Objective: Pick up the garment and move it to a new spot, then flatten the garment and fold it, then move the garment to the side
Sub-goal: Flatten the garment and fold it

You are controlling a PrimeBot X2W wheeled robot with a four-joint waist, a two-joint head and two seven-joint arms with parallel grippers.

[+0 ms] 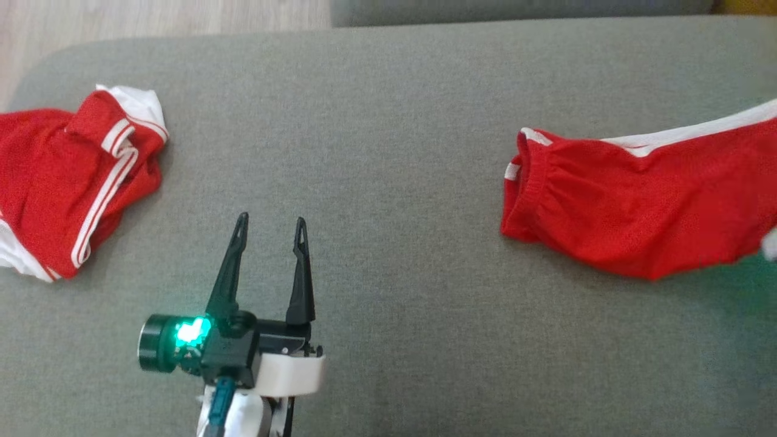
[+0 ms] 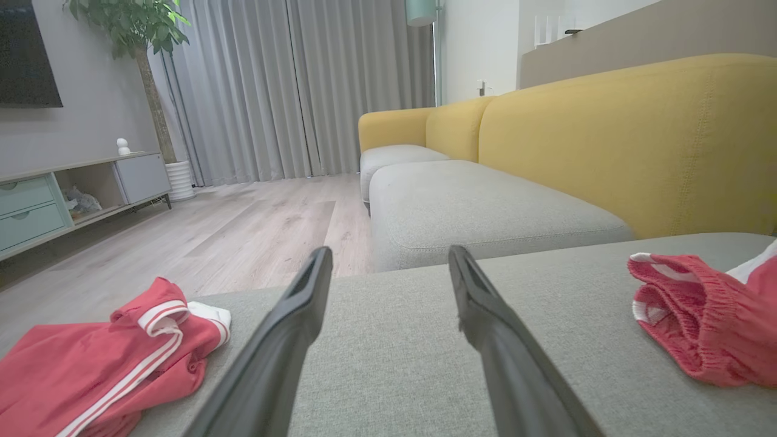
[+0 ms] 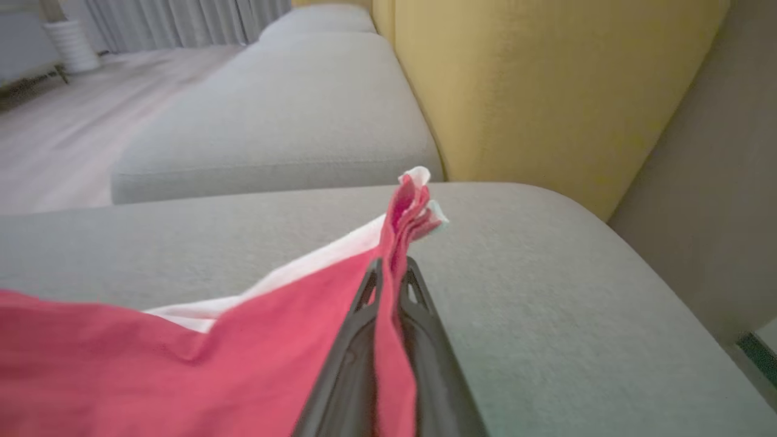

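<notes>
I read this as well into the job: the shorts are laid out and doubled into a strip, and a further fold is under way. My right tool (image 3: 394,267) is clamped tight on a bunched corner of the red shorts (image 3: 243,340). The fabric is pinched between its jaws, and a tuft of red and white hem pokes out past the tips.

The shorts lie on the right side of the grey sofa cushion (image 1: 388,91), with the elastic waistband toward the middle and the white side stripe along the far edge. Most of the cloth rests on the cushion, so I judge it not yet lifted clear.

My left tool (image 1: 271,220) hangs with its jaws spread and empty over bare cushion, near and left of centre, well apart from both garments. A second red garment (image 1: 61,182) with white stripes sits crumpled at the left edge; I can't tell whether it is a finished piece.

Left to do: finish folding the shorts and set them aside.
</notes>
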